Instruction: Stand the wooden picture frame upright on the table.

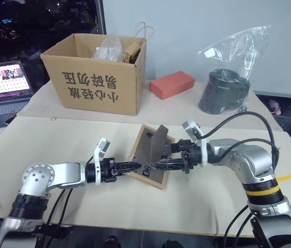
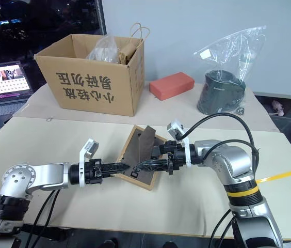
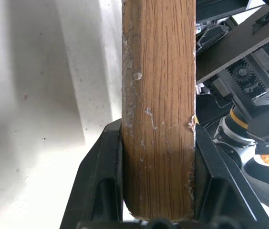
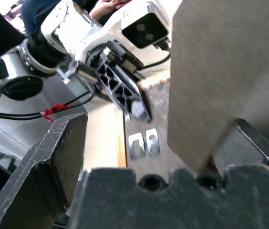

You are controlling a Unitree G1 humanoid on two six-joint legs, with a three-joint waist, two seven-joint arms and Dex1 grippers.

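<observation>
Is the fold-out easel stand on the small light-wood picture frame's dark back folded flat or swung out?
Swung out: the easel stand juts up off the wooden picture frame's dark back.

Wooden picture frame (image 1: 152,155) front face hidden; box (image 1: 97,73) contents indistinct, perhaps bags.

Two silver-and-black robot arms reach inward over the tabletop, forearms nearly level and fingertips almost meeting. The left gripper (image 1: 134,166) has its two black fingers clamped on the edge of the small light-wood picture frame (image 1: 146,155). The right gripper (image 1: 153,166) points back toward it, black fingers (image 4: 53,162) spread wide apart.
</observation>
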